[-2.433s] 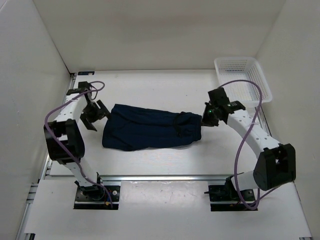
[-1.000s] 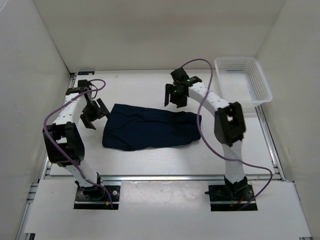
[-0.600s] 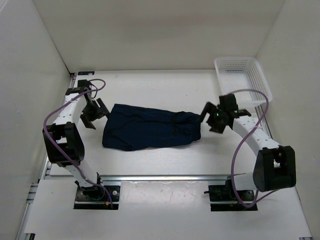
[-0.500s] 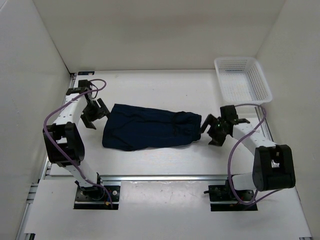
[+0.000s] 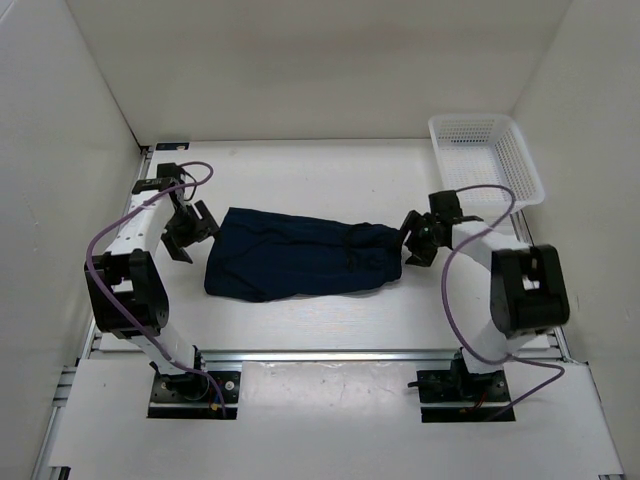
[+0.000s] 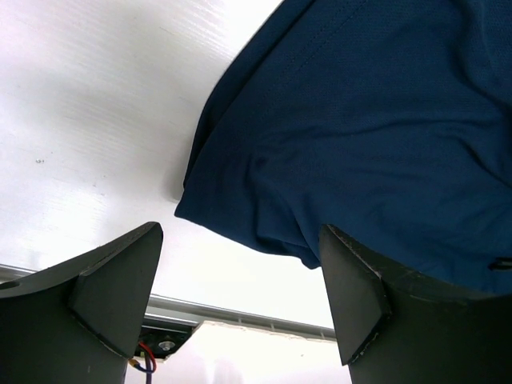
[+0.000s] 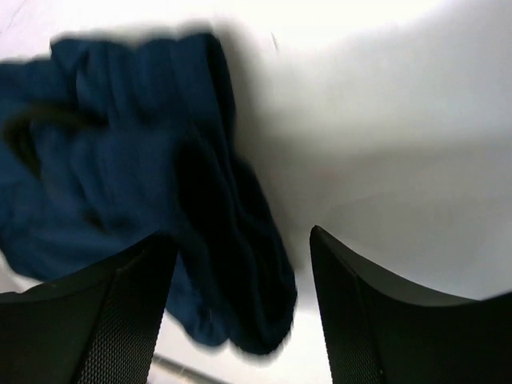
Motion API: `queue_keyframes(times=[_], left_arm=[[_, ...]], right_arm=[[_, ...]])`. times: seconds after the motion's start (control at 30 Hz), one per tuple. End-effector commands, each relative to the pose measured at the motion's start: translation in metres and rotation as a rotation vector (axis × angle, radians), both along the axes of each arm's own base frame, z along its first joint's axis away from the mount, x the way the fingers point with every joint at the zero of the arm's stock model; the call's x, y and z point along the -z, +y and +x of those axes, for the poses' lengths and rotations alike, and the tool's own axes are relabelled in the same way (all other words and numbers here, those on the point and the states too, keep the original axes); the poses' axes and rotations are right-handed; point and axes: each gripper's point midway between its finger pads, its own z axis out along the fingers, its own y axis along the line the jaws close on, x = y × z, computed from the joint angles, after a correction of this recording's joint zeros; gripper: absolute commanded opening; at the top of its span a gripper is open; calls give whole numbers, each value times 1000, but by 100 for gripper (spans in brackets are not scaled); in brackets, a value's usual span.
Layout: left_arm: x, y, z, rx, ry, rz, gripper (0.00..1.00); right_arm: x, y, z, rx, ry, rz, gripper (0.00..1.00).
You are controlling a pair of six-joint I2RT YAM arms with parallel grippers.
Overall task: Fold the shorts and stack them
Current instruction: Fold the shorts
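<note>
We raise our left arm (image 5: 140, 228) from the left base (image 5: 185, 388) at the near left, fold it at the elbow and run the white forearm away from us. The wrist turns back so that the left gripper (image 5: 193, 233) points toward our right, held low and tilted. Its fingers (image 6: 112, 292) are spread wide. Our right arm (image 5: 476, 238) rises from the right base (image 5: 465, 385) at the near right, bends sharply at the dark elbow and reaches low toward the middle. The right gripper (image 5: 409, 240) points to our left, and its fingers (image 7: 100, 316) also stand wide. The two grippers face each other, well apart.
</note>
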Motion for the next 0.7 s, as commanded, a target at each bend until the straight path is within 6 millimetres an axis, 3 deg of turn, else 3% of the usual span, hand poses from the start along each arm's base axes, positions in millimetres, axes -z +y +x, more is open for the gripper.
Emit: queue_keyframes(times=[0.0, 0.17, 0.27, 0.4, 0.5, 0.63, 0.67], left_arm=[[-18, 0, -1, 3, -51, 12, 90], [-20, 2, -1, 1, -51, 21, 90], [-20, 4, -1, -1, -50, 30, 90], [-9, 4, 2, -1, -23, 28, 90], [1, 6, 4, -3, 3, 36, 90], [10, 14, 14, -11, 27, 73, 90], [11, 16, 16, -13, 31, 84, 90]], right_arm=[[15, 8, 24, -113, -29, -86, 71], [46, 23, 31, -152, 37, -68, 59], [52, 37, 28, -177, 29, -50, 43], [55, 29, 32, -155, 22, -95, 2], [49, 21, 39, -129, 10, -146, 0], [23, 4, 51, -127, -33, -253, 0], [17, -2, 44, -128, -6, -286, 0]])
